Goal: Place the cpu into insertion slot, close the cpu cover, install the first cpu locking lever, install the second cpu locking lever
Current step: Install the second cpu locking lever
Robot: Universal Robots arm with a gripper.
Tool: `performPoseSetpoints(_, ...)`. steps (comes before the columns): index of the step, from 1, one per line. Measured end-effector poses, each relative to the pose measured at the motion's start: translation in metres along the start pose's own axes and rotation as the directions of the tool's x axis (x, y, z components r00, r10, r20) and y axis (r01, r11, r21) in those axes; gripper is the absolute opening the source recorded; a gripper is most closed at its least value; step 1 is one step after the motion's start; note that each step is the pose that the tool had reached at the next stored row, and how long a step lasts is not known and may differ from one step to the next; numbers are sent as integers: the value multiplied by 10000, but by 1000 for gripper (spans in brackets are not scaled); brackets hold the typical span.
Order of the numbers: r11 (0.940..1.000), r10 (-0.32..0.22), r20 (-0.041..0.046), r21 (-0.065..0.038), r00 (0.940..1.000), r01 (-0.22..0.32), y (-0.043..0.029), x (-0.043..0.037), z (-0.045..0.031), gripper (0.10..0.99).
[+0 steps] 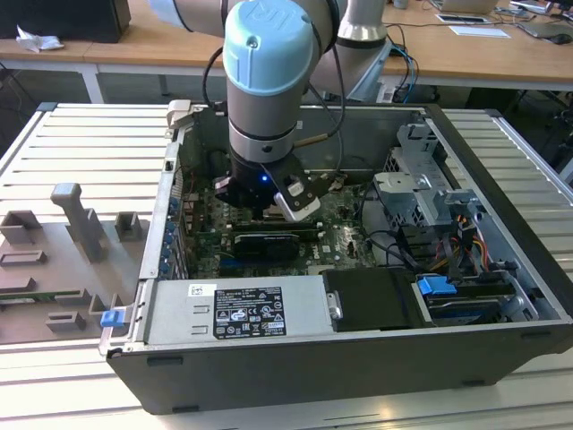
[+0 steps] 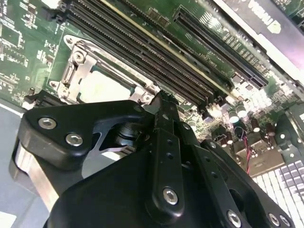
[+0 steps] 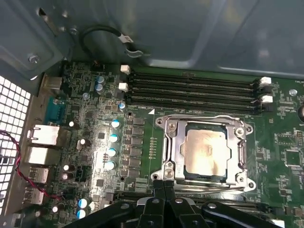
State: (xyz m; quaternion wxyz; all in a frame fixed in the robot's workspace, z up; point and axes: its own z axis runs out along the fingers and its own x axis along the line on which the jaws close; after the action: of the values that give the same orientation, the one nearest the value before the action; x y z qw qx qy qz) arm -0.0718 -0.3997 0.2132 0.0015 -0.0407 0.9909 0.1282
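- Long black memory slots [image 3: 194, 90]: just beyond claw.
- Blue capacitors [image 3: 113, 137]: beside claw.
- Power supply box [image 1: 237, 309]: near claw.
- Grey fixture blocks [image 1: 76, 224]: on table [image 1: 54, 143], well apart.

One cpu [image 3: 205, 151], one cpu cover [image 3: 173, 147] — several long black memory slots [image 3: 190, 88].

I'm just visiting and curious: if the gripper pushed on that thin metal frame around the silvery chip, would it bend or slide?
The cpu cover looks like thin sheet metal, so it probably flexes slightly. It lies flat around the cpu, likely hinged and unlikely to slide. The gripper sits at its edge.
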Motion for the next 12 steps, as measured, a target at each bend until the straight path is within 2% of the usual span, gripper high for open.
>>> performPoseSetpoints(3, 10000, -20, -2, -36, 10000, 20, -26, 3, 101, 106)
performPoseSetpoints(5, 9999, -47, 3, -163, 10000, 47, -35, 13, 134, 106)
performPoseSetpoints(10, 9994, -82, 15, -342, 10000, 83, -43, 37, 178, 106)
performPoseSetpoints(12, 9993, -84, 13, -353, 10000, 84, -43, 57, 181, 106)
